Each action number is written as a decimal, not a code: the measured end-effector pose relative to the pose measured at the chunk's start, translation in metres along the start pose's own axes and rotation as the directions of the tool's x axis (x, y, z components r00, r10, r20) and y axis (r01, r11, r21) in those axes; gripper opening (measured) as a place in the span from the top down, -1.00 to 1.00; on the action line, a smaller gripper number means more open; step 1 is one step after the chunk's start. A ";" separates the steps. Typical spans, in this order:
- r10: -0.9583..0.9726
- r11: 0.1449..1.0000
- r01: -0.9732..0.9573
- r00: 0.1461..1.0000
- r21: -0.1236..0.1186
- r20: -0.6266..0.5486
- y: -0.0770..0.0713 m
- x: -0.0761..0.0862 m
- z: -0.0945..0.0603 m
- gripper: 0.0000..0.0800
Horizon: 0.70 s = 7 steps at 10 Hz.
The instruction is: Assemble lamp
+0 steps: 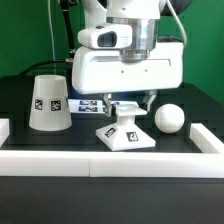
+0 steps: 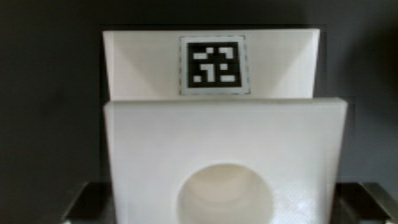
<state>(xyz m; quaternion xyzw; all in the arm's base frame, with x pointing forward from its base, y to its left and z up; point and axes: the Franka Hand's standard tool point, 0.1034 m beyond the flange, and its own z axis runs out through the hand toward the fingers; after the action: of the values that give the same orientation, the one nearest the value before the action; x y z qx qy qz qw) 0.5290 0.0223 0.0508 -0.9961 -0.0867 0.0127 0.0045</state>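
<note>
Bright even light, soft blur, lamp base (image 2: 222, 130) washed out

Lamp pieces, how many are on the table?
3. The shade stands at the exterior view's left, the base lies in the middle below the gripper, the bulb sits at the exterior view's right. More could hide behind the arm.

The base (image 1: 125, 137), bulb (image 1: 169, 119) and shade (image 1: 47, 103) look like smooth white plastic on a matt black table (image 1: 85, 135).

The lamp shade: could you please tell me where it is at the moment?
The lamp shade stands at the exterior view's left, wide end down, beside the lamp base in the middle; the bulb lies beyond, at the right.
</note>
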 end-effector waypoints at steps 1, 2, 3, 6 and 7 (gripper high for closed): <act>0.075 0.997 -0.075 0.997 0.005 -0.010 -0.002 0.009 0.000 -0.34; 0.131 0.991 -0.131 0.991 0.009 -0.024 -0.004 0.021 -0.001 -0.34; 0.164 0.986 -0.164 0.986 0.011 -0.035 -0.007 0.030 -0.001 -0.34; 0.135 0.991 -0.134 0.989 0.013 -0.068 -0.026 0.060 -0.002 -0.34; 0.125 0.992 -0.124 0.989 0.014 -0.075 -0.031 0.067 -0.002 -0.34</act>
<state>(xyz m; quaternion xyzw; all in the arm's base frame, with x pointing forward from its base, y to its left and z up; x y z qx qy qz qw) 0.5898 0.0644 0.0517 -0.9993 -0.0241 -0.0246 0.0116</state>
